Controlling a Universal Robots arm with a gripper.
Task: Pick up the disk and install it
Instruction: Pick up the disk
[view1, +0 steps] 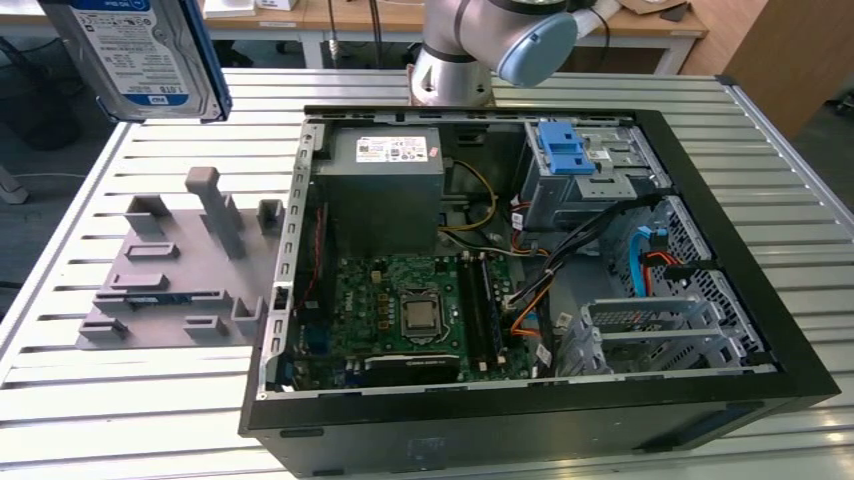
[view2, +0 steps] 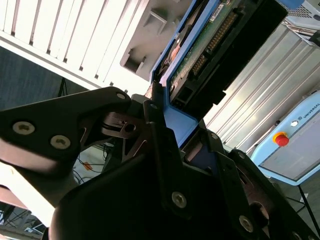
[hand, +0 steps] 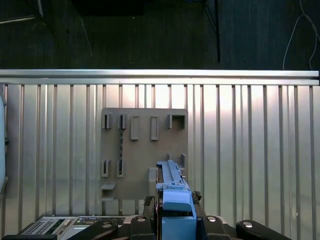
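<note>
The disk (view1: 147, 55), a silver drive with a white-and-blue label in a blue carrier bracket, hangs high above the table at the exterior view's left, over the grey fixture plate (view1: 174, 270). In the second wrist view my gripper (view2: 172, 125) is shut on the blue carrier, and the disk's (view2: 200, 55) green circuit-board side extends past the dark fingers (view2: 155, 130). The first wrist view looks straight down: the disk (hand: 172, 182) appears edge-on between my gripper's (hand: 175, 202) fingers, above the fixture plate (hand: 145, 150).
An open computer case (view1: 534, 410) lies on the slatted metal table (view1: 134, 420), with a grey power supply (view1: 380, 190), a motherboard (view1: 414, 310) and a drive bay with a blue latch (view1: 567, 150). The arm's base (view1: 454, 70) stands behind the case.
</note>
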